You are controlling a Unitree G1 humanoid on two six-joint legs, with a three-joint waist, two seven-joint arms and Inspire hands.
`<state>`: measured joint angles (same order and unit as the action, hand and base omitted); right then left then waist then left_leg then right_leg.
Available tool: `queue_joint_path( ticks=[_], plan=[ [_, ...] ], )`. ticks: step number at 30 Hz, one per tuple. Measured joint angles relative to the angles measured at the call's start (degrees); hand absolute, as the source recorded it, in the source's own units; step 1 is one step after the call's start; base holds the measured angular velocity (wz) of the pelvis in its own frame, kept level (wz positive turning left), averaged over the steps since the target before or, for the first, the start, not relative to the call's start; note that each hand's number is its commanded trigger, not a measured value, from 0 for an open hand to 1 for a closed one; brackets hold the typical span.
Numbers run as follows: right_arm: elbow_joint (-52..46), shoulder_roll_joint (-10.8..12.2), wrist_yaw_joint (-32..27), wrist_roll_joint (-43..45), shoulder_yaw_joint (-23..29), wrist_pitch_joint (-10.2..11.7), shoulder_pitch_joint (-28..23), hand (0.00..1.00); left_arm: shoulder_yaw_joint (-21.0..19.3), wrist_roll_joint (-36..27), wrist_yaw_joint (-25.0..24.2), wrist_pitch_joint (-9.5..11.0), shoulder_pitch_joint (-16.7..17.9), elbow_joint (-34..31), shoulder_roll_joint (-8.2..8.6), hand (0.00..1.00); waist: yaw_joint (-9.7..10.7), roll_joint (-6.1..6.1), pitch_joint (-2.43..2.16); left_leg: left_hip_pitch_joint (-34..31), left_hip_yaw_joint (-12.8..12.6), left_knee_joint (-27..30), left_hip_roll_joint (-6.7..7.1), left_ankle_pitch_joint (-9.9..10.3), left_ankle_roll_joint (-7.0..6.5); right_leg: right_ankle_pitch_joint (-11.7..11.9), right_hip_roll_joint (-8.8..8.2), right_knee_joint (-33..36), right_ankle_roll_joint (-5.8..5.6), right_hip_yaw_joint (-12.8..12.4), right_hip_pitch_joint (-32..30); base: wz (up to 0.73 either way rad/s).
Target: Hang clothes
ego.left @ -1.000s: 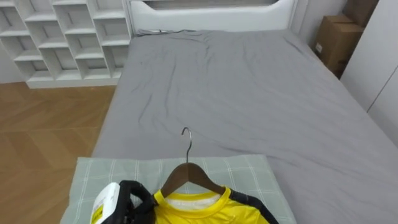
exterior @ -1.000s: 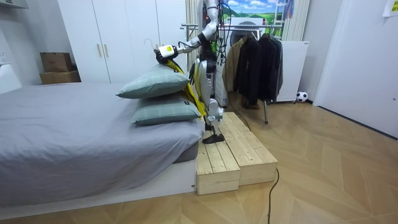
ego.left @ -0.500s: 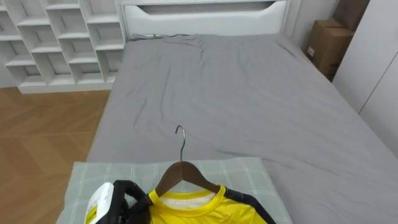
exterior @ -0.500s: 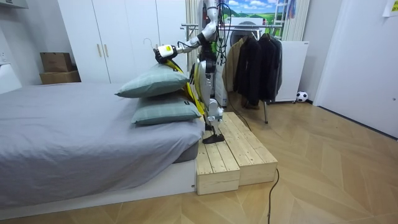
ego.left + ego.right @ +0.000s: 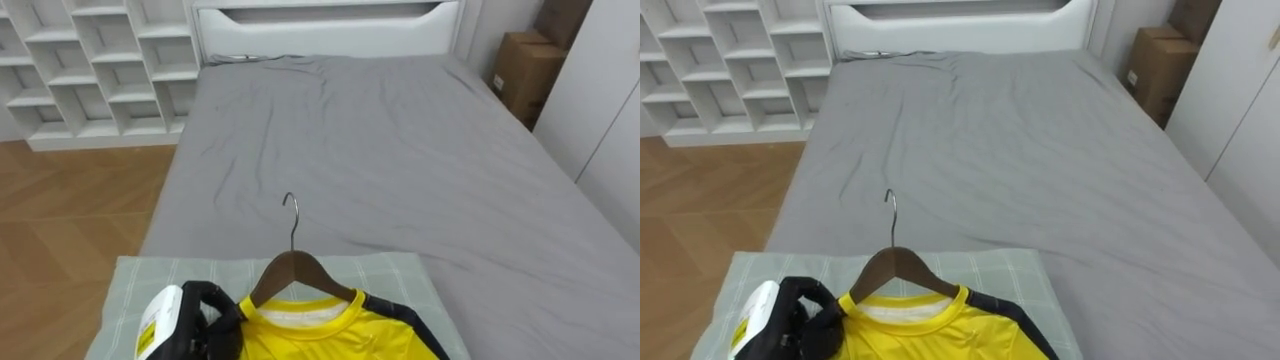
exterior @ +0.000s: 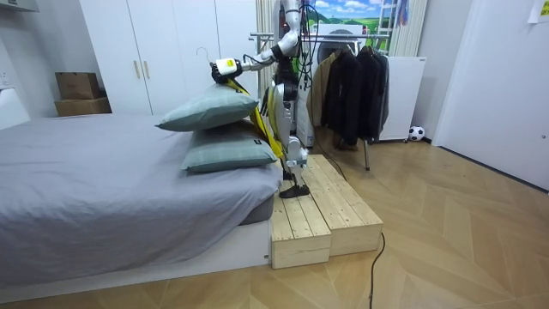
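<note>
Head eyes down over bed (image 5: pixel 400 150); room camera sidelong.

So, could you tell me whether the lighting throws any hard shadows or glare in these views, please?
Left eye view: the grey sheet is evenly lit, with only soft shading in its creases, and the hanger casts no distinct shadow on it. Room view: a soft sheen lies on the wooden floor, and the darkest shade sits under the pillows.

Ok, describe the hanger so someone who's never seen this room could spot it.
Start at the big grey bed, then the checked pillow at its near end. Over it, the wooden hanger carries a yellow shirt; its metal hook sticks up.
</note>
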<state>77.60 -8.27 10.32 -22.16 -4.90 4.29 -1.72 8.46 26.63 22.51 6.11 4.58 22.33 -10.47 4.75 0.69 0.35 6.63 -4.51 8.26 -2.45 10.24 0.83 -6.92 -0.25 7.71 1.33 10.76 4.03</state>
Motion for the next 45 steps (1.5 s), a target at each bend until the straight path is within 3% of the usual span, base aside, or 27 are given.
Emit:
queue_joint_path(
  ticks=[9, 15, 22, 24, 25, 26, 27, 45],
  plan=[
    [0.11, 0.05, 0.19, 0.0, -0.04, -0.01, 0.04, 0.0, -0.6, -0.02, -0.55, 0.02, 0.14, -7.23, -0.39, 1.0, -0.43, 0.27, 0.17, 0.48, -0.02, 0.01, -0.07, 0.0, 0.0, 0.0, 0.14, -0.01, 0.01, -0.62, 0.17, -0.03],
    [-0.01, 0.04, 0.1, 0.16, 0.01, -0.13, -0.37, 0.0, -4.34, -0.18, 1.31, 2.12, 0.12, -15.93, -0.4, 1.0, -0.64, 0.3, 0.26, 1.9, -0.06, -0.01, -0.14, 0.17, 0.22, -0.25, 0.29, -0.03, 0.01, -1.08, 1.38, -0.03],
    [0.0, -0.07, 0.15, 0.17, 0.1, -0.13, -0.68, 0.0, -5.67, -0.2, 1.94, 2.67, 1.22, -16.59, -0.26, 1.0, -0.64, -0.19, -0.04, 2.02, -0.09, 0.01, -0.47, 1.1, 0.04, -0.25, 0.69, 0.0, -0.01, -1.02, 1.74, 0.0],
    [0.04, -0.09, 0.19, 0.17, 0.17, -0.13, -0.72, 0.0, -5.74, -0.18, 1.93, 2.61, 1.77, -16.59, -0.26, 0.92, -0.62, -0.3, -0.12, 2.02, -0.09, 0.01, -0.46, 1.11, 0.04, -0.25, 0.69, -0.01, -0.01, -1.02, 1.75, 0.0],
    [0.03, -0.09, 0.25, 0.2, 0.54, -0.15, -0.77, 0.0, -5.74, -0.17, 1.92, 2.57, 1.93, -16.59, -0.26, 0.75, -0.64, -0.36, -0.14, 2.02, -0.09, 0.01, -0.46, 1.11, 0.04, -0.25, 0.69, -0.02, -0.01, -1.02, 1.75, 0.0],
    [0.03, -0.09, 0.26, 0.21, 0.6, -0.16, -0.8, 0.0, -5.74, -0.17, 1.92, 2.57, 1.96, -16.59, -0.26, 0.75, -0.65, -0.39, -0.16, 2.02, -0.09, 0.01, -0.47, 1.11, 0.04, -0.25, 0.69, -0.02, -0.01, -1.02, 1.75, 0.0],
    [0.03, -0.09, 0.28, 0.24, 0.67, -0.16, -0.8, 0.0, -5.76, -0.17, 1.92, 2.57, 1.96, -16.59, -0.26, 1.0, -0.65, -0.48, -0.19, 2.02, -0.09, 0.01, -0.47, 1.11, 0.04, -0.26, 0.7, -0.03, -0.01, -1.01, 1.75, 0.0],
    [-0.01, -0.09, 0.42, 0.22, 0.71, -0.65, -0.74, 0.0, -5.73, -0.18, 1.86, 1.42, 2.03, -16.58, 0.33, 1.0, -0.48, -0.54, -0.27, 2.13, -0.09, 0.01, -0.45, 1.11, 0.04, -0.27, 0.66, -0.07, -0.03, -0.99, 1.76, 0.0]
  ],
)
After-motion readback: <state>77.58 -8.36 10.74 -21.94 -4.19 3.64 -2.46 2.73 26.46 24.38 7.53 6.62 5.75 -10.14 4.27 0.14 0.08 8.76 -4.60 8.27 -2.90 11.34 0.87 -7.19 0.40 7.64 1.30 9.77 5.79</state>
